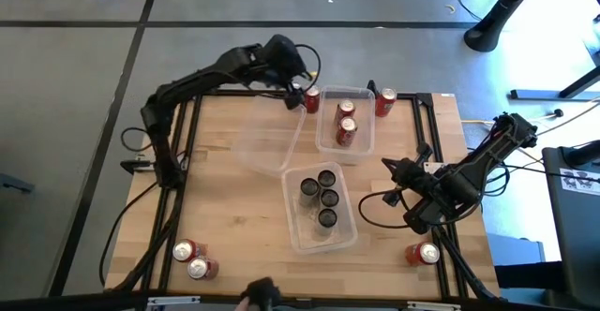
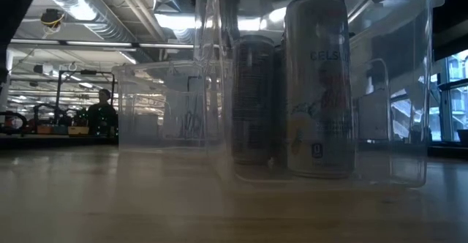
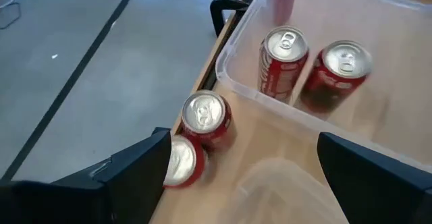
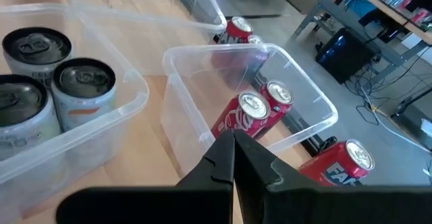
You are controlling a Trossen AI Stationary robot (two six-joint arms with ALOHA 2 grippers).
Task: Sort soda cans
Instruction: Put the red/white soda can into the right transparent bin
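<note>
High view: left tool [image 1: 298, 96] spread wide over two red cans [image 3: 196, 133] at table's far edge for pickup; right tool [image 1: 386, 165] clenched, idle

We count four dark cans [image 1: 322, 196] upright in the near bin and two red cans [image 1: 346, 122] upright in the far bin. Two red cans [image 3: 196, 140] stand at the far edge beside that bin, another red one [image 1: 384, 102] at its other side; two red [image 1: 194, 259] sit at the near left corner, one [image 1: 423, 253] near right
</note>
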